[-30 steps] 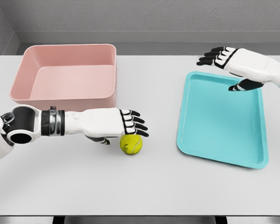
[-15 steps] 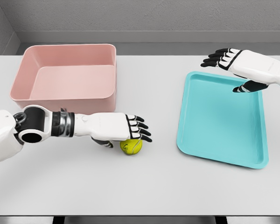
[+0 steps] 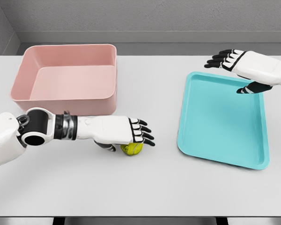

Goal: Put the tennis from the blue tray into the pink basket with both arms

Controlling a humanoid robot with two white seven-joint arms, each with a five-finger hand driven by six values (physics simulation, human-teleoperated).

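The yellow-green tennis ball (image 3: 132, 149) lies on the white table between the pink basket (image 3: 65, 77) and the blue tray (image 3: 222, 119). My left hand (image 3: 131, 137) lies right on top of the ball, palm down, with its fingers extended over it and its thumb curled at the ball's left side; the fingers are not closed around the ball. The upper part of the ball is hidden under the hand. My right hand (image 3: 241, 70) hovers open over the tray's far right corner, holding nothing. Nothing lies in the tray or in the basket.
The table's (image 3: 145, 187) far edge meets a grey wall. The basket stands at the far left, its near wall just behind my left forearm (image 3: 79, 127).
My left hand has lowered onto the ball and slid slightly toward me, covering more of it. My right hand has drifted a little to the right, away from the tray's middle.
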